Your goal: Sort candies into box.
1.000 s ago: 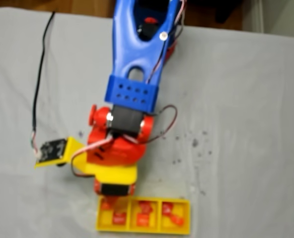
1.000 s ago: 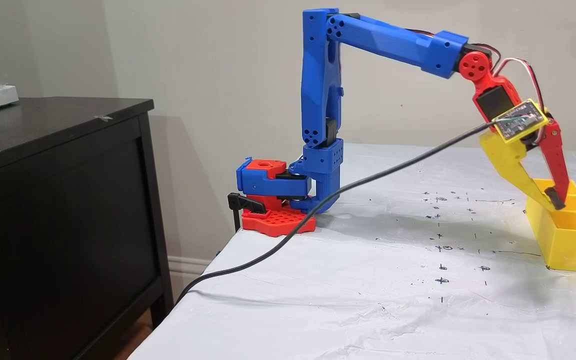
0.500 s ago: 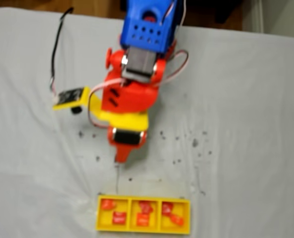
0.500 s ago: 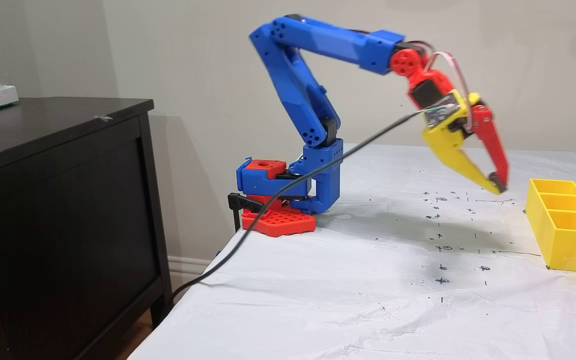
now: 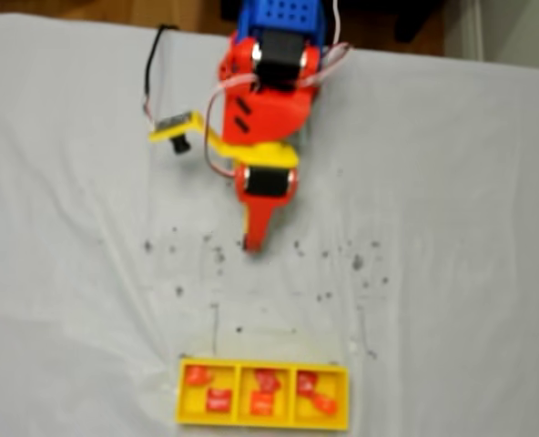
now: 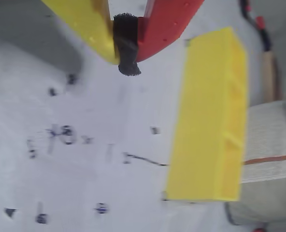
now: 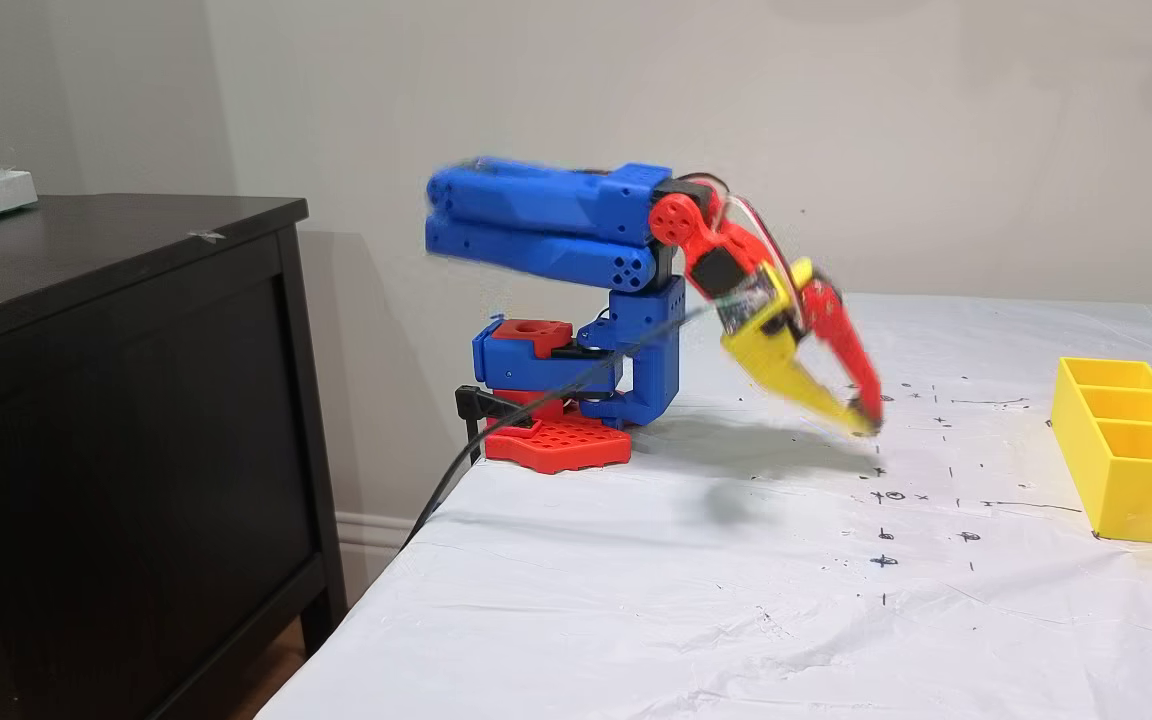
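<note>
The box (image 5: 262, 422) is a yellow tray with three compartments at the near edge of a fixed view; red and orange candies (image 5: 218, 399) lie in all three, about two in each. It also appears as a yellow block in the wrist view (image 6: 208, 125) and at the right in a fixed view (image 7: 1136, 480). My gripper (image 5: 251, 244) hangs low over the cloth, well back from the box, closer to the arm's base. In the wrist view my gripper (image 6: 127, 50) is shut, its yellow and red fingers meeting on the black pad with nothing between them. From the side my gripper (image 7: 866, 425) is blurred.
The white cloth (image 7: 786, 600) carries small ink marks. A yellow bracket with a circuit board (image 5: 174, 127) and a black cable (image 7: 456, 470) hang off the arm. The arm base (image 7: 556, 400) sits at the table's far left corner beside a dark cabinet (image 7: 116, 400).
The arm has folded back from the box's left compartment toward its base and dropped lower. The jaws, open over the box a second ago, have come together.
</note>
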Controlling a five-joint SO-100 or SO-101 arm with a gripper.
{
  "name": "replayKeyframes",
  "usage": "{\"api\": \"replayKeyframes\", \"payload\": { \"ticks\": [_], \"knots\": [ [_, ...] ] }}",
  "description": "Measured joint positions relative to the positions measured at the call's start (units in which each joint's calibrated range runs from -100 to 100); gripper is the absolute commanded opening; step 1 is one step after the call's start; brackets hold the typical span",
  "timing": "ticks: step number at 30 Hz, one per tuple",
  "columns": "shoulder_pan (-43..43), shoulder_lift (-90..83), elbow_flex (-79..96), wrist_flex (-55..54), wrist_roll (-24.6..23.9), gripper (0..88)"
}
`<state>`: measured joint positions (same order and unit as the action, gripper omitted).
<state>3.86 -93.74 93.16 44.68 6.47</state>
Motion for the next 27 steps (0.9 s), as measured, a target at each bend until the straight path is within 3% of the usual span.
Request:
{"api": "replayKeyframes", "payload": {
  "ticks": [17,27],
  "knots": [
    [-1.79,-4.91,6.16,2.46,-2.39,0.5],
    [-2.65,-4.91,6.16,6.75,-2.25,6.3]
  ]
}}
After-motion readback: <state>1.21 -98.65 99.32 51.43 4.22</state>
